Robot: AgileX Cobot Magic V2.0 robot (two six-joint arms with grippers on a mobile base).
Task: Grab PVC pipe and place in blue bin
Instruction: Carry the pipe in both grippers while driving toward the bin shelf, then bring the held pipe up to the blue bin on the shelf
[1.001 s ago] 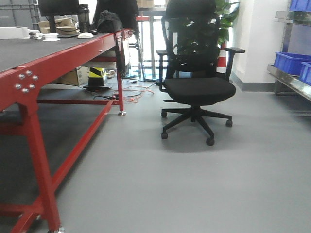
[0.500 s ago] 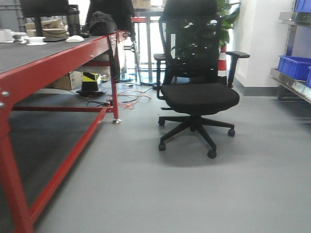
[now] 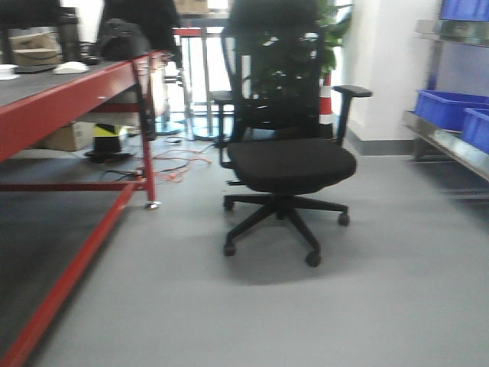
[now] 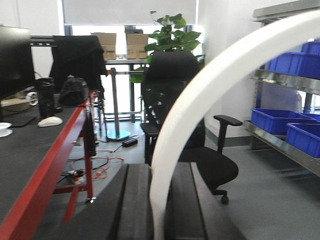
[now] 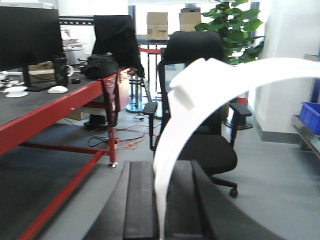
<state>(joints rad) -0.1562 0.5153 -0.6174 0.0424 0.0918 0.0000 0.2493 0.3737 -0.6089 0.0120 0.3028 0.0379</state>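
- L gripper (image 4: 160,170), 6 o'clock in left wrist view: fingers pressed onto PVC pipe (image 4: 197,95); the pipe arcs up twd 1 o'clock.
- R gripper (image 5: 160,167), 6 o'clock in right wrist view: also clamped on a white PVC arc, which bends off to 3 o'clock. Same piece or a 2nd one, can't tell.
- Office chair (image 3: 290,164): 12 o'clock in front view.
- Red table (image 3: 76,92): 9–10 o'clock.
- Blue bins (image 3: 451,107): on shelf, 2–3 o'clock, well apart from pipe.
- Plant (image 4: 172,35): behind chair.
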